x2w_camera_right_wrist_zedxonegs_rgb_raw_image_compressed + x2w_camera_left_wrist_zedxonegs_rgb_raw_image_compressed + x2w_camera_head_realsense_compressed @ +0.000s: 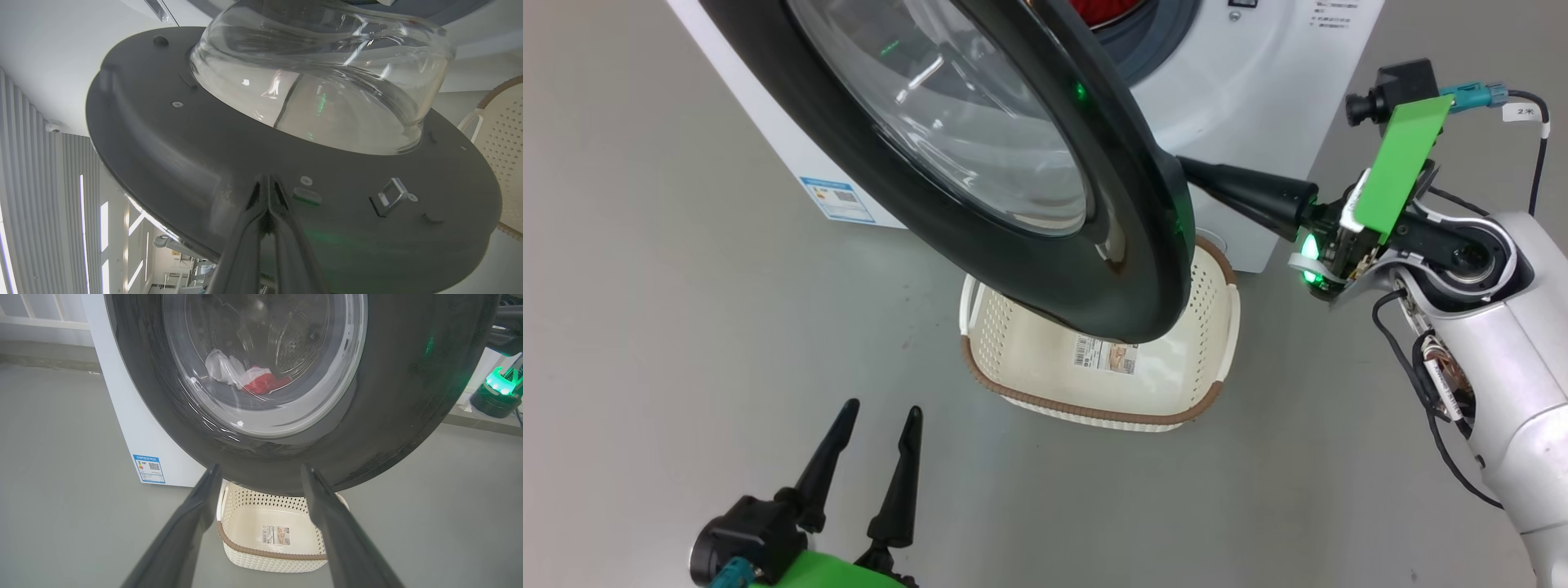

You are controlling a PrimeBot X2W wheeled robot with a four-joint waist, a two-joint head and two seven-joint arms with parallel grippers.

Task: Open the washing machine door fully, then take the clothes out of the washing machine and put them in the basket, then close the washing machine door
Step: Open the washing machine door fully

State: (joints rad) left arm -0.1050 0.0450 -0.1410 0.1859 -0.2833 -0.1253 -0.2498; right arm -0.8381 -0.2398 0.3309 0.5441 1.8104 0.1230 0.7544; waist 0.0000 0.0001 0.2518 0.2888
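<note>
— Progress?
— Round, black-rimmed glass washing machine door (964, 139) stands partway open. Red and white clothes (261, 381) lie in the white washing machine's (1250, 122) drum. The cream perforated plastic basket (1094, 415) sits empty under the door's lower edge.
— Fingers?
— Right gripper (267, 181) is pinched together and empty, tips at the door's inner face near its latch edge. Left gripper (884, 408) is spread, well apart from the door.

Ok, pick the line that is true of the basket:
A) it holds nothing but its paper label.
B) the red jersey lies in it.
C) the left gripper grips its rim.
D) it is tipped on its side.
A: the basket shows a bare bottom with just the paper label; the clothes lie in the washing machine, behind the door glass.
</note>
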